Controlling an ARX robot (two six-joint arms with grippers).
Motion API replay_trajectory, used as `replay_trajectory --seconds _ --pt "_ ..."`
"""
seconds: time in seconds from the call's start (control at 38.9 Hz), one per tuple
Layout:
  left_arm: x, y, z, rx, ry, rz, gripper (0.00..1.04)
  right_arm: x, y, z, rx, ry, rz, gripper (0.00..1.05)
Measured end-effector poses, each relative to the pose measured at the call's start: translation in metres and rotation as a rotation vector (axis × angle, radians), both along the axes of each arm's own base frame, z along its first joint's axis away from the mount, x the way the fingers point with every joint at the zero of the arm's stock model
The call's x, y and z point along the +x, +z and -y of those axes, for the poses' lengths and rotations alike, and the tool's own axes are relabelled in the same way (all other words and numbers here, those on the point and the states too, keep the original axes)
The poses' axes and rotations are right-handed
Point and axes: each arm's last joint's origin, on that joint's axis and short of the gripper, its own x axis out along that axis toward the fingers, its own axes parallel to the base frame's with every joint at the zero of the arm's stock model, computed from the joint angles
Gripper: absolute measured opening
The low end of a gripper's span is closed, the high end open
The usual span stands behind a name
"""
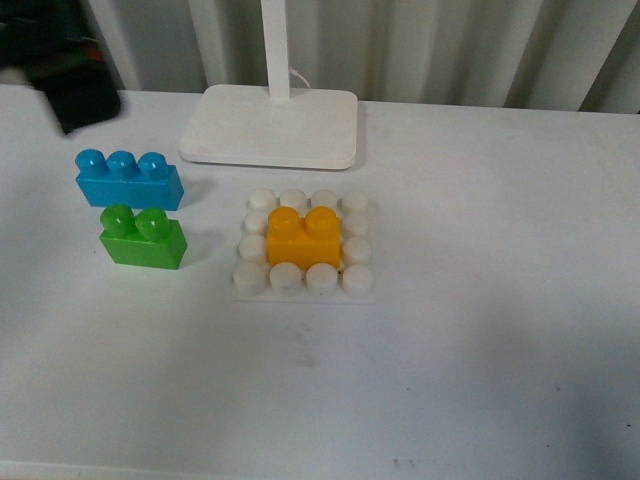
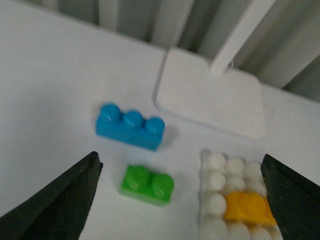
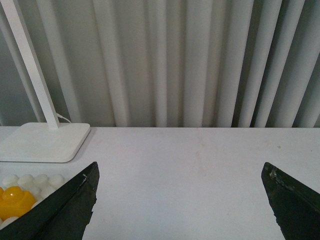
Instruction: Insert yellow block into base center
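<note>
Looking done: yellow block (image 1: 303, 238) sits seated at base (image 1: 303, 291) center, green brick (image 1: 142, 237) at 9 o'clock, both pincers spread wide, gripping nothing.

Yellow block (image 1: 303, 238) sits centred on the base (image 1: 358, 292).

Left arm (image 1: 62, 85) is a dark blur at the front view's top-left corner, cut by the edge. Lamp pole (image 1: 277, 45) runs off the top. Left wrist view: soft focus, base (image 2: 220, 200) and yellow block (image 2: 246, 207) cropped at the edge. Right wrist view: only a corner of base (image 3: 35, 186) and block (image 3: 12, 200) shows.
</note>
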Motion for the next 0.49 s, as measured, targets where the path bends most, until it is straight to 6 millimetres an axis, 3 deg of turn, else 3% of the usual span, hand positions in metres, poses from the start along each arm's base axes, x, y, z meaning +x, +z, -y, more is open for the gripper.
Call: replay_trajectory --seconds 0.1,0.18,0.33,0.49 --pt "-0.024 0.009 -0.034 0.043 -0.036 0.235 0.81 0.000 0.000 0.000 0.000 0.000 0.000 0.95" --pt "-0.046 0.013 -0.054 0.124 -0.031 0.319 0.68 0.000 0.000 0.000 0.000 -0.001 0.000 0.95" --pt "-0.068 0.011 -0.069 0.200 -0.048 0.370 0.39 0.000 0.000 0.000 0.000 0.001 0.000 0.95" --pt "-0.078 0.005 -0.072 0.215 -0.035 0.354 0.16 0.000 0.000 0.000 0.000 -0.001 0.000 0.95"
